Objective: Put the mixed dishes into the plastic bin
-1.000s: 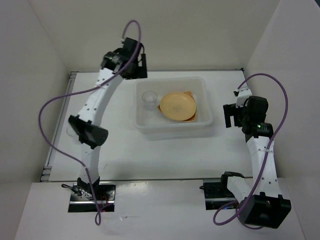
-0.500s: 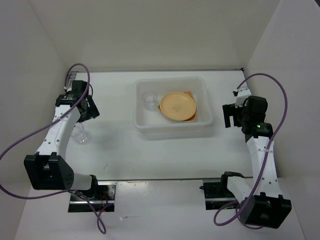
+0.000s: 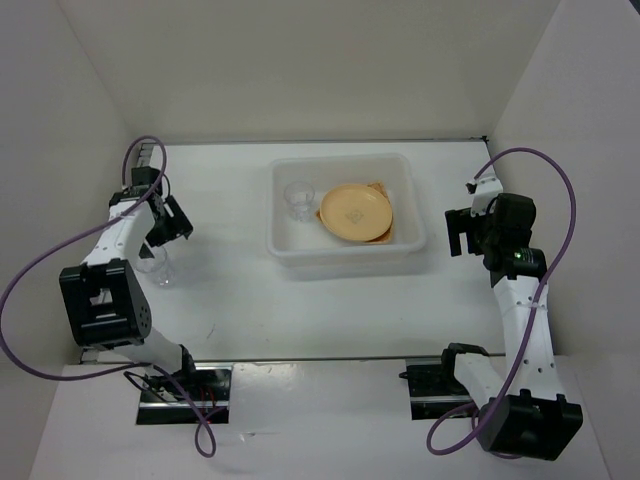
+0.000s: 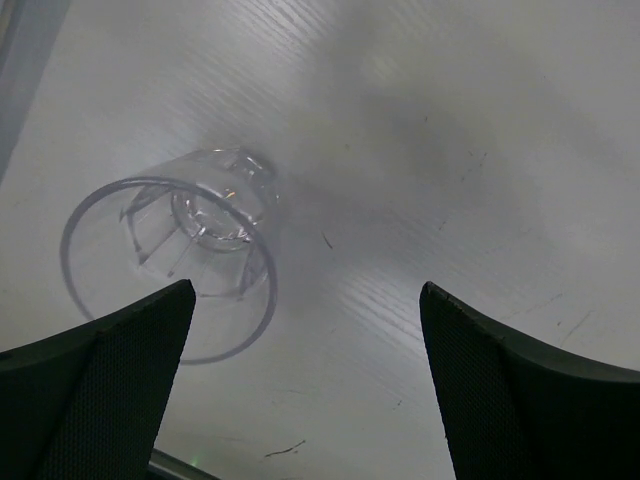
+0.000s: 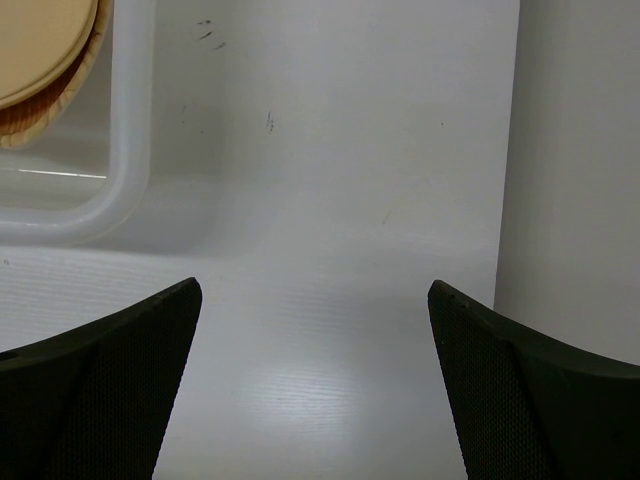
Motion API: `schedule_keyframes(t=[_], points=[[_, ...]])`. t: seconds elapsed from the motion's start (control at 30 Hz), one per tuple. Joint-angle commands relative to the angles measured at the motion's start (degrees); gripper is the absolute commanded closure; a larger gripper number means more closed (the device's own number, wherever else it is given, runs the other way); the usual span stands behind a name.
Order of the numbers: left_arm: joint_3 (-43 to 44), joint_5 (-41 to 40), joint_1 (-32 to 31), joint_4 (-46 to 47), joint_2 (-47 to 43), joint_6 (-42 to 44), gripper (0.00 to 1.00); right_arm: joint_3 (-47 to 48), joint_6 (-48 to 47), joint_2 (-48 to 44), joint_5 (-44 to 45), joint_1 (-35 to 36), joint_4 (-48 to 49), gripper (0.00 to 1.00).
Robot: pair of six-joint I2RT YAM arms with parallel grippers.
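The plastic bin point(image 3: 345, 258) stands at the table's middle back. Inside it lie a round yellow-orange plate point(image 3: 355, 211) on top of the tan woven plate point(image 3: 379, 188), and a clear glass cup point(image 3: 298, 198) at its left. A second yellow plate cannot be told apart. Another clear glass cup point(image 3: 158, 268) stands upright on the table at the left; it also shows in the left wrist view point(image 4: 178, 245). My left gripper point(image 3: 165, 222) is open and empty, just beyond this cup. My right gripper point(image 3: 458, 232) is open and empty, right of the bin, whose corner point(image 5: 105, 210) shows in the right wrist view.
White walls close in the table on the left, back and right. The right wall point(image 5: 580, 180) is close beside my right gripper. The left table edge has a metal rail point(image 3: 95, 330).
My left arm has swung from behind the bin over to the far left, and now hovers by the cup on the table. The right arm has not moved.
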Motion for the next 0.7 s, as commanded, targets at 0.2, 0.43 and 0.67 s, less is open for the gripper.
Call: schedule_keyframes(t=[0.2,0.43,0.67], points=[[-1.7,5.4,0.3,5.8,5.2,2.7,0.14,-0.3,-0.5,-1.5,-0.1,-0.1,2.1,0.02],[-0.1,6.1,0.3,5.8,3.7,2.6,1.0,-0.3,-0.5,-1.5,-0.1,-0.7,2.1,0.02],[13.5,18.6,0.3,2.2,-2.2,-6.9,1.0,-0.3,-0.5,-1.0,-0.1,-0.7,2.1,0.02]])
